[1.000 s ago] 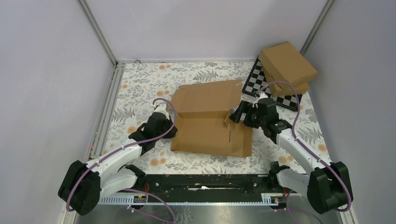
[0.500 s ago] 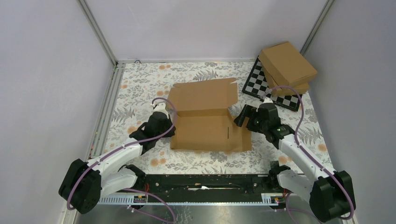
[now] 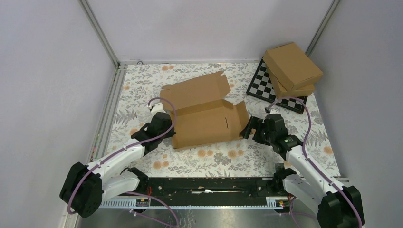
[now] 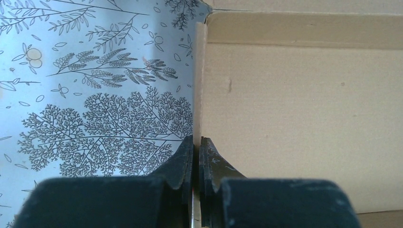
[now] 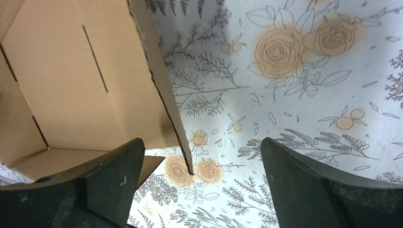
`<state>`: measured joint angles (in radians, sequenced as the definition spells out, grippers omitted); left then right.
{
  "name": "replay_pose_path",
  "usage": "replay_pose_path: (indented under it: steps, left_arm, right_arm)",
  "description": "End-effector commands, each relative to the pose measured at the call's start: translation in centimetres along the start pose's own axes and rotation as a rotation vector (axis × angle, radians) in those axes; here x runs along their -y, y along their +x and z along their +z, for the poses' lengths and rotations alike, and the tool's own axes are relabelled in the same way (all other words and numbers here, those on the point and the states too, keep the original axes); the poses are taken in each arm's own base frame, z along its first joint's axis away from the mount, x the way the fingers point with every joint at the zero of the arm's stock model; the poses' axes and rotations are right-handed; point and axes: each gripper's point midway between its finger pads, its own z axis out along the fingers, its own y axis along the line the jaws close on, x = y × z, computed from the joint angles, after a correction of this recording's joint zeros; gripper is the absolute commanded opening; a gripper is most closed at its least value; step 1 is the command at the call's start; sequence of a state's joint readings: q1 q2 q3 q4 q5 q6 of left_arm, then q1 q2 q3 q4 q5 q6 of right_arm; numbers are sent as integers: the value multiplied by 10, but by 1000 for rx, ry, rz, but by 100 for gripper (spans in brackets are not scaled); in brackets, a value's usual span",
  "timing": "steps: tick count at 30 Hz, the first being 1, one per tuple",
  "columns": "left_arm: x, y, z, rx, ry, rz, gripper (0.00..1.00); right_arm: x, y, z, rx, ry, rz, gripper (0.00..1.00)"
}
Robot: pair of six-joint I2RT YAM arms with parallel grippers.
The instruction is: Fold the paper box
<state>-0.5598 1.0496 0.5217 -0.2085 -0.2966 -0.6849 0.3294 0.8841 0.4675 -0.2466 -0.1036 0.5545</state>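
The paper box (image 3: pixel 204 124), a brown cardboard blank, lies mid-table, tilted, with its lid panel (image 3: pixel 192 90) raised behind and a side flap (image 3: pixel 242 114) standing up on the right. My left gripper (image 3: pixel 169 131) is shut on the box's left edge. In the left wrist view its fingers (image 4: pixel 196 138) pinch the thin upright cardboard wall (image 4: pixel 304 109). My right gripper (image 3: pixel 248 129) stands open just right of the side flap. In the right wrist view the flap's edge (image 5: pixel 161 90) reaches down between the wide-open jaws (image 5: pixel 202 147) without touching either finger.
Two ready-made cardboard boxes (image 3: pixel 292 66) are stacked at the back right on a checkerboard (image 3: pixel 264 88). A floral cloth (image 3: pixel 214 159) covers the table. An aluminium rail (image 3: pixel 110 109) runs along the left side, and walls close in on both sides.
The box has shifted left and turned, its right side swinging toward the back. My right gripper has opened fully and drawn back toward the near edge. The left gripper keeps its pinch.
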Motion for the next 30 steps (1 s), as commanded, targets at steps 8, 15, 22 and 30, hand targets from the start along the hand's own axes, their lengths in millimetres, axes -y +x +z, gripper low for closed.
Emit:
replay_pose_path:
  steps: [8, 15, 22, 30]
  left_arm:
    - [7, -38, -7, 123, -21, -108, 0]
    - [2, -40, -11, 139, -39, -122, 0]
    - [3, -42, -11, 144, -38, -134, 0]
    - [36, -41, -11, 105, 128, -22, 0]
  right_arm:
    - [7, 2, -3, 9, 40, 14, 100]
    - [11, -7, -7, 40, 75, 3, 100]
    - [-2, 2, -3, -15, 5, 15, 100]
    - [-46, -15, 0, 16, -150, 51, 100]
